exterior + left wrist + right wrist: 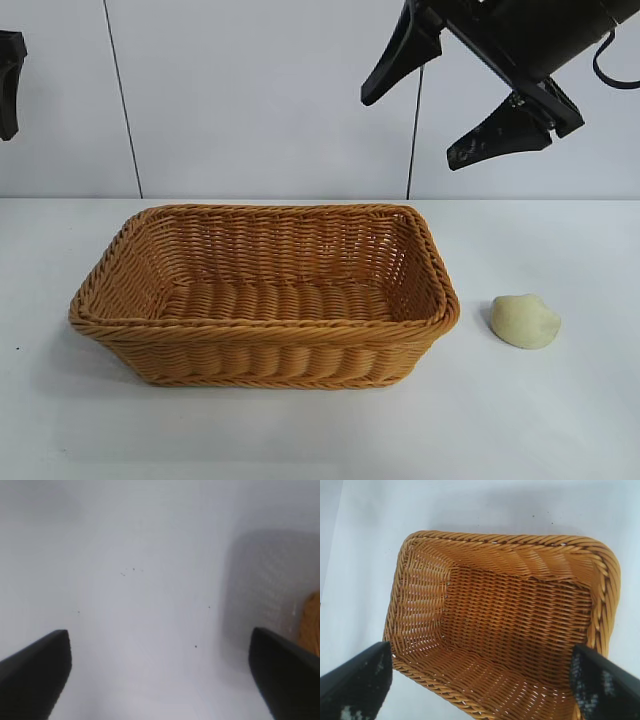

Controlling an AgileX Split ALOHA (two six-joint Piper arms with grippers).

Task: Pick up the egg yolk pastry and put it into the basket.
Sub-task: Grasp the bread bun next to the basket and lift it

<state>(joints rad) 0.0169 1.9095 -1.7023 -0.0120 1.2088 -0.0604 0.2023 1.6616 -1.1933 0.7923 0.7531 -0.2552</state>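
Note:
The egg yolk pastry (525, 321), a small pale cream-yellow lump, lies on the white table to the right of the basket. The orange-brown wicker basket (265, 325) stands in the middle of the table with nothing in it; the right wrist view looks down into it (420, 595). My right gripper (412, 125) hangs open and empty high above the basket's right end, well above the pastry. My left gripper (160, 675) is open and empty over bare table; in the exterior view only a bit of it shows at the upper left edge (8, 80).
The white table (560, 420) runs around the basket on all sides. A white panelled wall (260, 100) stands behind it. A corner of the basket (311, 622) shows in the left wrist view.

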